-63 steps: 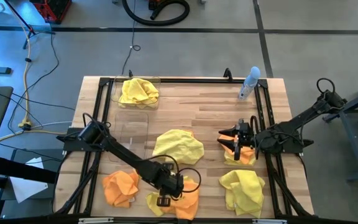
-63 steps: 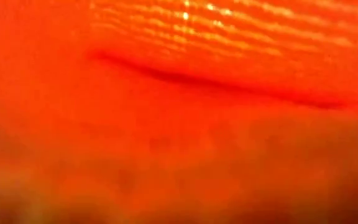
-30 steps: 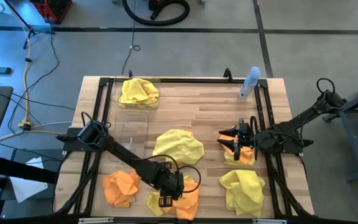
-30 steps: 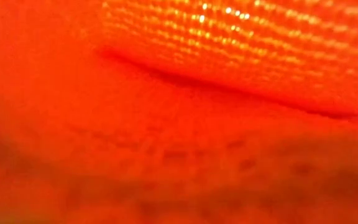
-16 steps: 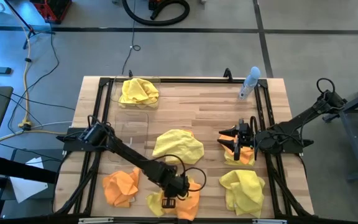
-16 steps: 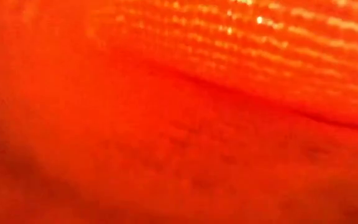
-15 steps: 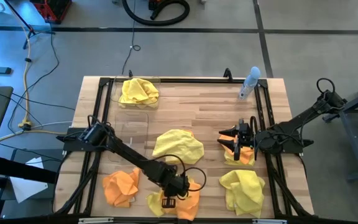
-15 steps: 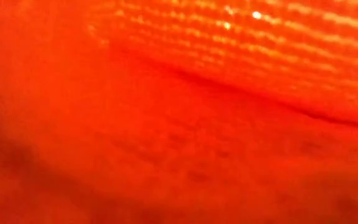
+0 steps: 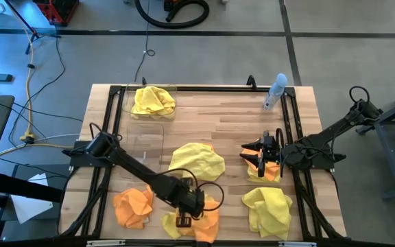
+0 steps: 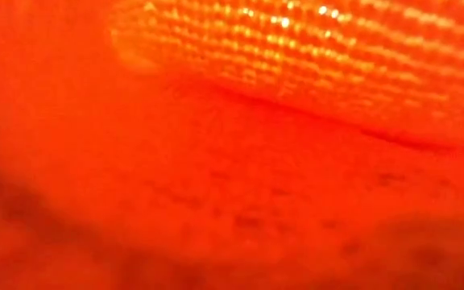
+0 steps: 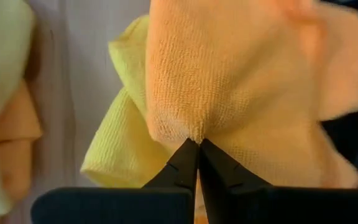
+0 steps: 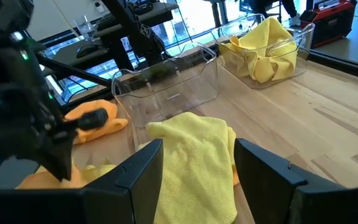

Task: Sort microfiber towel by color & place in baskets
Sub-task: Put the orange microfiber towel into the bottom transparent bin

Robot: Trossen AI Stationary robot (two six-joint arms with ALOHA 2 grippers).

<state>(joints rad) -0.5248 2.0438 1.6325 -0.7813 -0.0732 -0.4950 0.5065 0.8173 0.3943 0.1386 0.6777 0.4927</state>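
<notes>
Step in hand: pickup. Left hand (image 11: 197, 146) pinched tight on orange towel (image 9: 208, 218) at worktop (image 9: 238, 123) front edge, atop a yellow one. Right hand (image 9: 252, 158) idle, fingers spread, right of central yellow towel (image 9: 196, 161). Next, likely: lift, carry to empty basket (image 9: 146, 144).

— How many cloths were on the table?
— Four yellow towels (image 9: 196, 161), four orange towels (image 9: 132, 206) that I could tell.
— Baskets (image 9: 146, 140)?
— Two, toward ten and eleven o'clock. One spray bottle (image 9: 274, 92) at one o'clock.
</notes>
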